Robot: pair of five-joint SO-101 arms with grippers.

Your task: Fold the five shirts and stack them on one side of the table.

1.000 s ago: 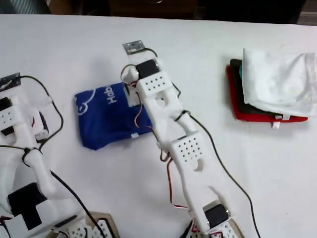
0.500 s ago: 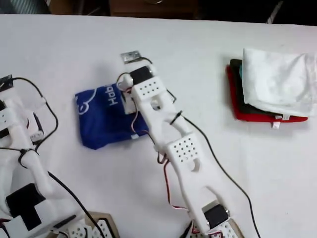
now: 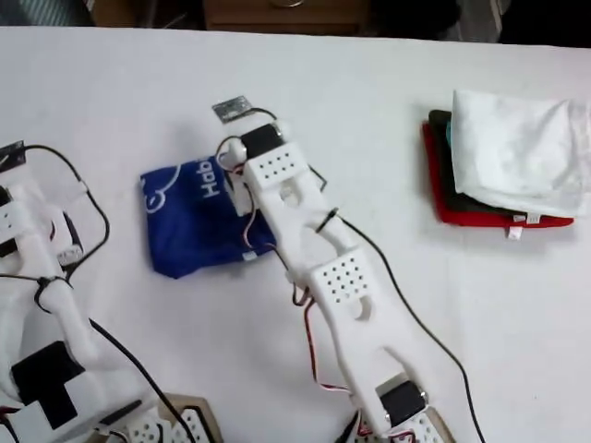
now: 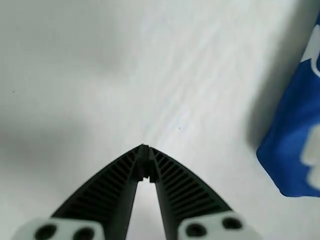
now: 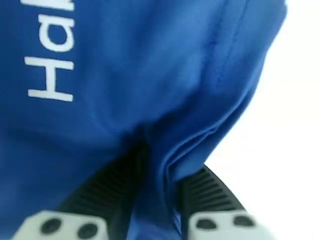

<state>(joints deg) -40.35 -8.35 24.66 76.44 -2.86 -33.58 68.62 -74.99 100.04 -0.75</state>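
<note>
Blue shirt [image 3: 199, 221]: folded, lying flat at centre-left of the white surface [image 3: 120, 92]. Right jaws clamped on a bunched fold of its cloth [image 5: 165, 150] at the edge nearest the right arm [image 3: 314, 249], which slants across the middle of the surface.

Left jaws closed on nothing, tips meeting over bare surface, with the blue shirt's edge [image 4: 295, 145] just beside them. Left arm [image 3: 37, 268] at the left edge.

Stack of folded shirts at the right side, well apart: white shirt [image 3: 517, 152] on top, a dark one under it, red shirt [image 3: 452, 210] at the bottom.
</note>
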